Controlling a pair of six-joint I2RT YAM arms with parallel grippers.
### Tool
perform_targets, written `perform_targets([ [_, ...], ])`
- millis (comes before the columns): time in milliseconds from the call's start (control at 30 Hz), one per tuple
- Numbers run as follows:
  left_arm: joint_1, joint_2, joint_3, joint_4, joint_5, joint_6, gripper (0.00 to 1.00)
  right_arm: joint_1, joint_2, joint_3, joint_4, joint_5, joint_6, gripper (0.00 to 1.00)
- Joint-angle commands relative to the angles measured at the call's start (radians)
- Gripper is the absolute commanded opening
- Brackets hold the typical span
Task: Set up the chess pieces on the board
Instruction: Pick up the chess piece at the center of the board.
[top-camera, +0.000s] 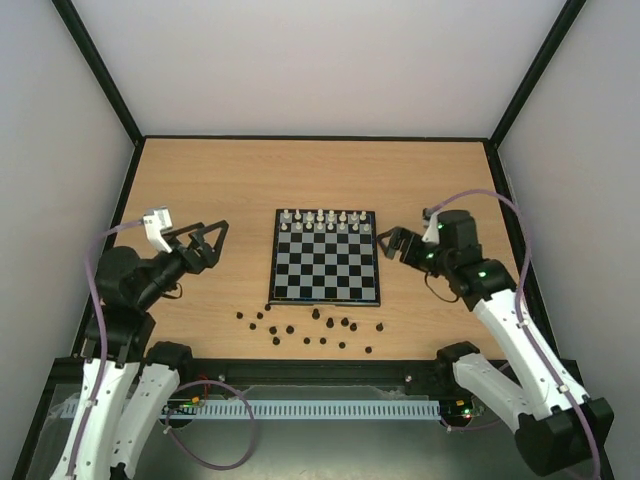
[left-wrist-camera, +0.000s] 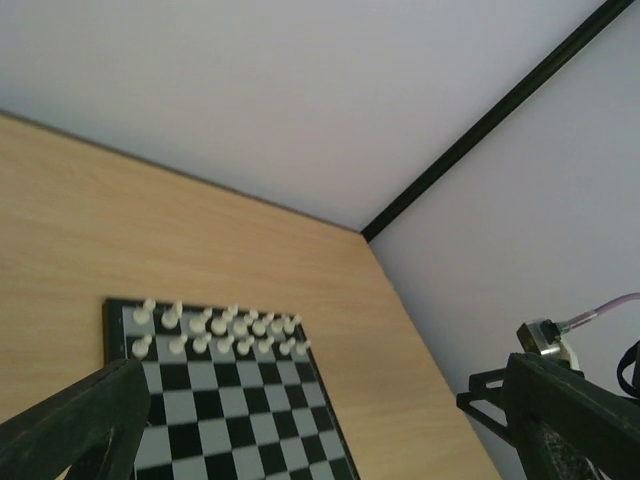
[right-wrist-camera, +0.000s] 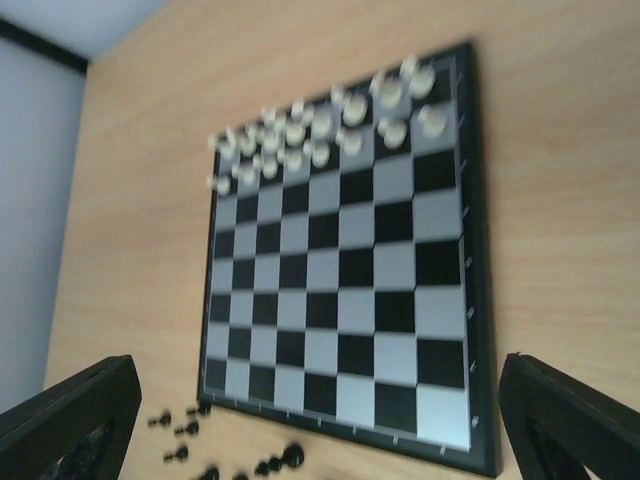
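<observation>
**Mia:** Where are the chess pieces (top-camera: 310, 328)?

**Tom:** The black ones are not on the board (top-camera: 326, 270) yet. They lie loose on the bench (top-camera: 200, 180), in a scattered bunch at the board's 6 o'clock, just past its near edge.

**Mia:** How many are there?

**Tom:** I count about sixteen black ones, but they are so small that I may miss one. The white pieces (top-camera: 323, 220) look like sixteen too, in two rows of eight on the board's 12 o'clock side. There is one board.

**Mia:** Are the black ones hard to pick up?

**Tom:** I think so. Each is smaller than one square, so it is likely very light and hard. It won't squash, but it could tip, roll or pop out of a pinch.

**Mia:** Where would you grab one?

**Tom:** Around its middle, from above, one at a time — the others sit close and a bump could knock them.

**Mia:** And the jaws?

**Tom:** Both pairs stand wide and hold nothing. The left jaws are at the board's 9 o'clock and the right jaws at its 3 o'clock, well apart from the black bunch.
</observation>
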Motion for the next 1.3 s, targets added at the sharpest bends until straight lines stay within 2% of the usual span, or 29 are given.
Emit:
perform_targets([
  [0,-0.002,0.046,-0.053,-0.001,0.082,-0.048,0.99,0.148,0.019,-0.038,-0.018,0.112,0.06,0.99],
  [133,-0.006,0.075,-0.103,0.028,0.154,-0.049,0.99,0.217,-0.027,-0.068,-0.047,0.245,0.102,0.99],
  [300,-0.088,0.094,-0.163,0.006,0.144,0.009,0.99,0.226,-0.113,-0.149,-0.034,0.233,0.029,0.99],
  [433,-0.186,0.075,-0.245,0.062,0.093,0.009,0.99,0.231,-0.057,-0.153,0.013,0.182,0.025,0.99],
  [533,-0.222,0.096,-0.275,0.082,0.032,-0.019,0.99,0.233,-0.014,-0.156,0.028,0.274,-0.007,0.99],
  [633,-0.255,0.117,-0.289,0.125,-0.02,-0.041,0.99,0.25,0.035,-0.16,0.035,0.305,0.003,0.99],
  [767,-0.333,0.195,-0.289,0.172,-0.095,-0.028,0.99,0.35,0.152,-0.131,-0.009,0.421,0.029,1.0],
  [1000,-0.582,0.349,-0.252,0.162,-0.371,-0.01,0.99,0.599,0.279,-0.088,-0.123,0.597,0.196,0.83],
  [1067,-0.646,0.36,-0.253,0.156,-0.447,-0.02,0.99,0.65,0.29,-0.085,-0.148,0.632,0.251,0.72],
  [1267,-0.82,0.363,-0.266,0.081,-0.644,-0.036,0.99,0.764,0.321,-0.103,-0.203,0.69,0.358,0.7],
])
